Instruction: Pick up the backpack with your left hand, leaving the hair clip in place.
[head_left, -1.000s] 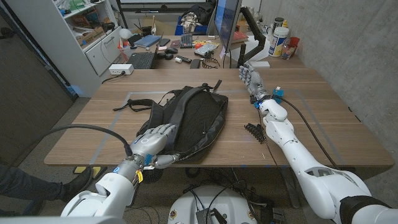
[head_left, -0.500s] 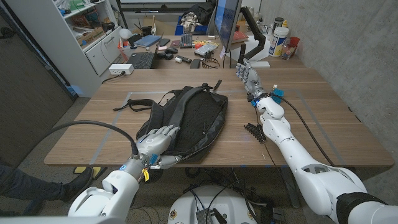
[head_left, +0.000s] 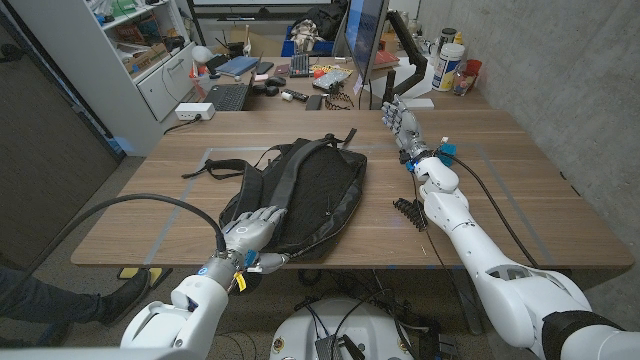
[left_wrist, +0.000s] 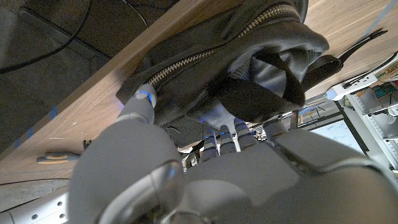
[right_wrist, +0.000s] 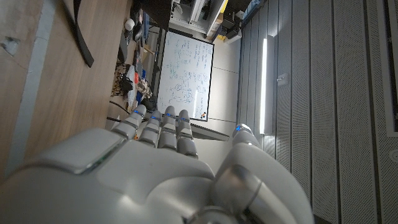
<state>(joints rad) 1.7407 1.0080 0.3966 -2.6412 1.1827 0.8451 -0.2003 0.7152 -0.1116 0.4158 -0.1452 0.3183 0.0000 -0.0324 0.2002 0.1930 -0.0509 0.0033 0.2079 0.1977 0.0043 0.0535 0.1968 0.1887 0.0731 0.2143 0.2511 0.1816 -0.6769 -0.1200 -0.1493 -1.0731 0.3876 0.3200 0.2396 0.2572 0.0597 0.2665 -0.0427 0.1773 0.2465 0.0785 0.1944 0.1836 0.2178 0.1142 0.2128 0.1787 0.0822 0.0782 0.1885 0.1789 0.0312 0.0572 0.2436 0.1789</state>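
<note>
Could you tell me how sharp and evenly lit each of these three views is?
Head view: even, sharp light on the backpack and hair clip. Left wrist view: left hand blurred up close, backpack zipper sharper. Right wrist view: bright ceiling light strip, right hand soft.

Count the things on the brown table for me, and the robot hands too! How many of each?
Backpack: 1
Hair clip: 1
Robot hands: 2, the left hand on the backpack's near end and the right hand up at the far side
Total: 4
</note>
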